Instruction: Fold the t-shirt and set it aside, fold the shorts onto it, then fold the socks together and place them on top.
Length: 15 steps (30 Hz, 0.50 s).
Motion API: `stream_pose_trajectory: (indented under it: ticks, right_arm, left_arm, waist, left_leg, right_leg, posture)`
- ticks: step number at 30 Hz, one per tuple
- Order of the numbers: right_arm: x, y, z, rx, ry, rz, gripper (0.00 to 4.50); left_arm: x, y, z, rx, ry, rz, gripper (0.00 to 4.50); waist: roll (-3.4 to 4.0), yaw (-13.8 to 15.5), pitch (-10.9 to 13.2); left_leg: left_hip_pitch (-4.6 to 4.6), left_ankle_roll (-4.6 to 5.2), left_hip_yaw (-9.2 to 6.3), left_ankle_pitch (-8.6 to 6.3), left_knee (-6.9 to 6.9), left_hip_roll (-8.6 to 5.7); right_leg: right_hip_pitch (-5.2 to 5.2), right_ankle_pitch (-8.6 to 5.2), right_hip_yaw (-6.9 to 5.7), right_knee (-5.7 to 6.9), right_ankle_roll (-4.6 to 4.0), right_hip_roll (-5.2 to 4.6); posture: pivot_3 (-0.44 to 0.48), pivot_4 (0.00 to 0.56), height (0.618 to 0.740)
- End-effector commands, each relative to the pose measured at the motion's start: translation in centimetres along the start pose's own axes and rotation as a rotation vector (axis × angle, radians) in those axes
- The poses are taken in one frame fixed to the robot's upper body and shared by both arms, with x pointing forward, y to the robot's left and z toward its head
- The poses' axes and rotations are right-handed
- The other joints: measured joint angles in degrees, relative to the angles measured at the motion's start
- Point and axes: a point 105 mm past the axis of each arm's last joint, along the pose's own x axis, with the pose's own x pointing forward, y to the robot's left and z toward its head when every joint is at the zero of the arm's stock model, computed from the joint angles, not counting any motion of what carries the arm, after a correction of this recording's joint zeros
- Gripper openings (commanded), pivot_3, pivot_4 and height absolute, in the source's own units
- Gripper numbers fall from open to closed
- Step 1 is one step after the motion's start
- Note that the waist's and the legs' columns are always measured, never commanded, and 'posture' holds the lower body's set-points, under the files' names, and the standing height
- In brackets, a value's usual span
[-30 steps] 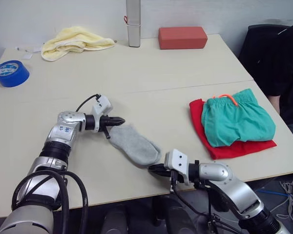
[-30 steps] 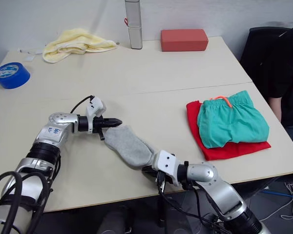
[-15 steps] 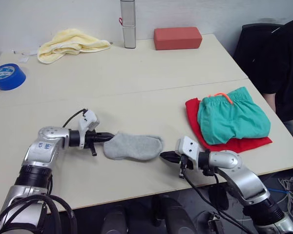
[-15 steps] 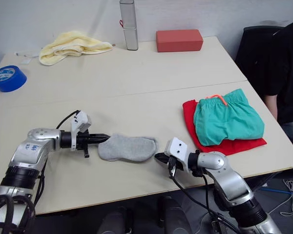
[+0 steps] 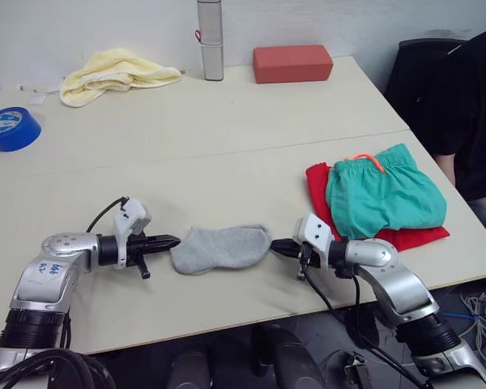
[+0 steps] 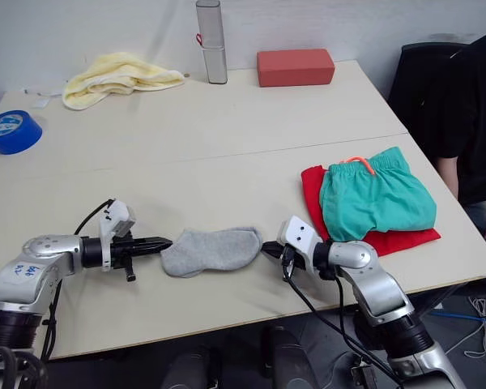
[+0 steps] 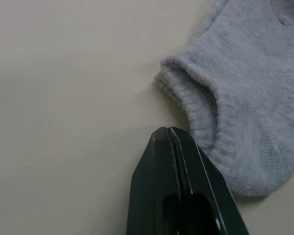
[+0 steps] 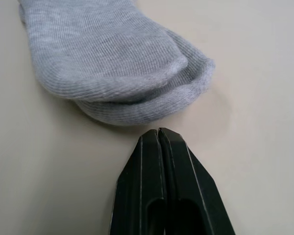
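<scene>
The socks [image 5: 221,248] lie stacked flat near the front edge of the table [image 5: 227,130], one largely hidden beneath the other. The left gripper [image 5: 172,241] sits at their 9 o'clock end, the right gripper [image 5: 275,245] at their 3 o'clock end; both pairs of fingers are pressed together, holding nothing, tips just short of the knit. Toward 3 o'clock the shorts [image 5: 382,194] cover most of the t-shirt [image 5: 317,182], leaving only its red edges visible.
</scene>
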Motion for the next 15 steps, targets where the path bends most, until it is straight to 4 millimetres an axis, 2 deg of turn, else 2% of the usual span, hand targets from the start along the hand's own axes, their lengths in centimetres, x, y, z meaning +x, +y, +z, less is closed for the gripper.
stream_pose_trajectory:
  ticks: [1,4,9,15]
  right_arm:
    - [-2.3,-1.2,1.0,0.123,-0.067,-0.041,0.05]
    - [-4.4,-0.3,1.0,0.254,-0.064,0.004,0.05]
    - [-6.6,1.0,1.9,0.424,-0.113,0.031,1.68]
    - [-6.8,2.4,1.7,0.596,-0.075,0.031,3.84]
  left_arm:
    - [-3.2,1.0,2.1,0.099,-0.094,0.035,0.0]
    - [-4.0,0.3,3.3,0.175,-0.122,-0.032,0.0]
    - [-2.8,-2.3,5.1,0.328,-0.154,-0.162,0.0]
    - [0.1,-4.0,6.2,0.42,-0.209,-0.247,0.0]
  waist:
    - [0.0,0.1,0.0]
    - [0.02,0.6,0.0]
    - [0.01,0.8,0.0]
    - [0.0,0.6,0.0]
  left_leg:
    - [0.0,-0.01,0.0,0.0,0.0,0.01]
    - [-0.01,0.01,-0.06,-0.01,0.0,-0.01]
    - [0.03,0.11,-0.06,-0.07,0.0,-0.04]
    - [0.06,0.06,-0.07,-0.05,-0.03,-0.02]
  right_leg:
    - [0.0,-0.01,-0.02,0.0,-0.02,0.0]
    - [0.02,-0.02,-0.08,-0.01,-0.04,-0.05]
    - [0.13,-0.01,-0.07,-0.08,-0.01,-0.08]
    - [0.14,-0.01,-0.02,-0.02,-0.01,-0.01]
  posture:
    - [0.0,0.15,0.74]
    - [0.0,0.15,0.74]
    - [0.0,0.15,0.74]
    - [0.0,0.15,0.74]
